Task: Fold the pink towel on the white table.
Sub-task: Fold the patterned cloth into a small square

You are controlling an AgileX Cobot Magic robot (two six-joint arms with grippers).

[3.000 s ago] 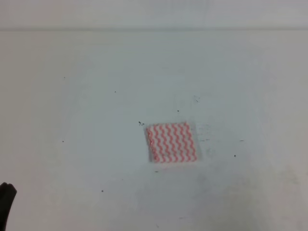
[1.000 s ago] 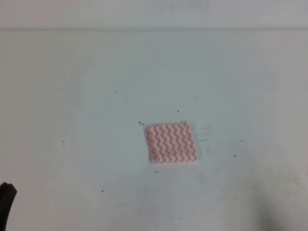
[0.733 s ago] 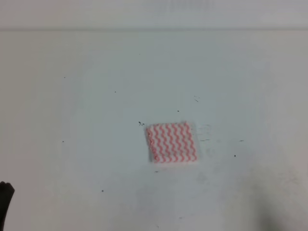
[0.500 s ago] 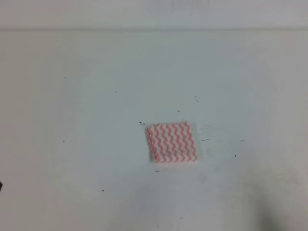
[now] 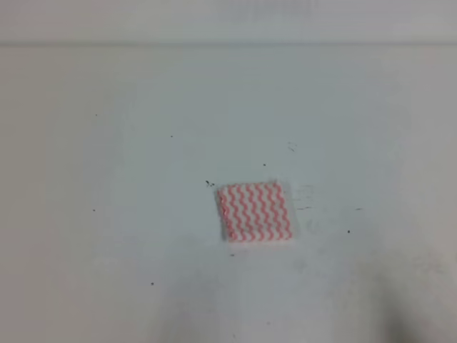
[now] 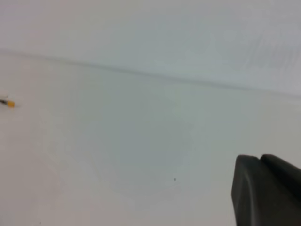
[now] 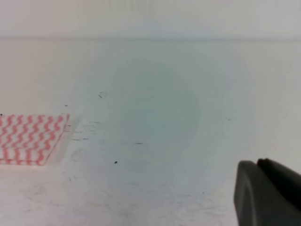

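Not much claw to see here. In the left wrist view only a dark chunk of the left gripper [image 6: 265,190] poked in at the bottom right corner, and it looked like two fingers pressed side by side with just a thin seam between them, and the tips were in view, close together, so it looked closed or nearly so. It held nothing that I could see and hung over bare table [image 6: 141,150]. Same deal in the right wrist view: the right gripper [image 7: 268,193] showed up as a dark block at the bottom right, thin seam, tips in frame and close together, so it looked closed or nearly so too. Nothing in it, nothing touching it.

The towel [image 5: 255,211] lay flat near the middle of the table [image 5: 107,179] in the high view, a bit right of center, as a small neat rectangle with its wavy pink and white stripes facing up. Neither gripper showed in that view at all. From the right wrist view the towel [image 7: 29,138] sat at the far left edge, partly cut off, well apart from the right gripper with open tabletop between them. The left wrist view didn't catch the towel. There was a tiny orange-tipped thing [image 6: 8,102] at its far left edge, too small to identify.
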